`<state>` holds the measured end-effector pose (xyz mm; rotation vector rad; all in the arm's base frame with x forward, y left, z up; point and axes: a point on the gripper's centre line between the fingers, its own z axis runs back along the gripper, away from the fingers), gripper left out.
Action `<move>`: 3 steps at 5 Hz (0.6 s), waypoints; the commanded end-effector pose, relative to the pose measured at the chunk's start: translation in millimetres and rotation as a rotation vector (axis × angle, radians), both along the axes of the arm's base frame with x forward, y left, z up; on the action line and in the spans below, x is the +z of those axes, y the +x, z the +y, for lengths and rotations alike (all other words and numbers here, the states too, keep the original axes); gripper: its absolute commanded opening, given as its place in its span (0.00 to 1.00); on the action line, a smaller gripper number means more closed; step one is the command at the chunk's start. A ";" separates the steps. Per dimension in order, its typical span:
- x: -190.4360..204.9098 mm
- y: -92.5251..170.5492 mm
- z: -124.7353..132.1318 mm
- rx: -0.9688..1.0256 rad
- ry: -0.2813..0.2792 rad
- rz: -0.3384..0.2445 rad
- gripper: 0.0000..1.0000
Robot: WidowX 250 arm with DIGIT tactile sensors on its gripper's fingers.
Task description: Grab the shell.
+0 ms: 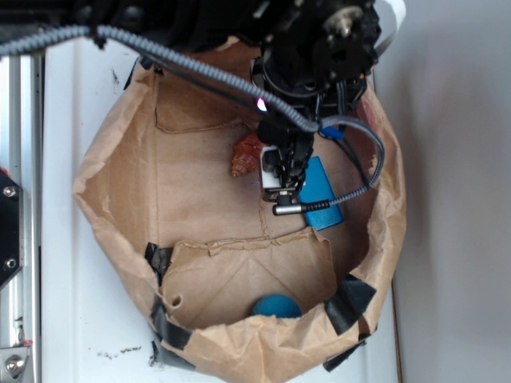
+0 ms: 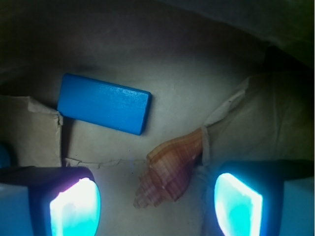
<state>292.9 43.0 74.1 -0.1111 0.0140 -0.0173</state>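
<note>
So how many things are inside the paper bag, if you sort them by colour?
Brown and tan: 1, the shell
Blue: 1, the flat rectangular block
Teal: 1, the ball
Total: 3 things in the paper bag

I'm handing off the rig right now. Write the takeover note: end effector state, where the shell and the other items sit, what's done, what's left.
End effector: open, holding nothing, poised above the bag floor.
Shell: lies on the paper between the two fingers, nearer the right-hand one in the wrist view, untouched.
Blue block: lies flat beyond the shell, apart from it.
Teal ball: near the bag's front wall.
Done: end effector lined up over the shell.
Left: lower, close, lift.
</note>
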 end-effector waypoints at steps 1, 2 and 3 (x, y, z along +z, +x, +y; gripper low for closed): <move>-7.1 16.4 6.7 0.022 -0.002 -0.023 1.00; -23.2 11.6 3.3 0.031 -0.002 -0.022 1.00; -35.5 6.4 -0.7 0.021 0.004 -0.002 1.00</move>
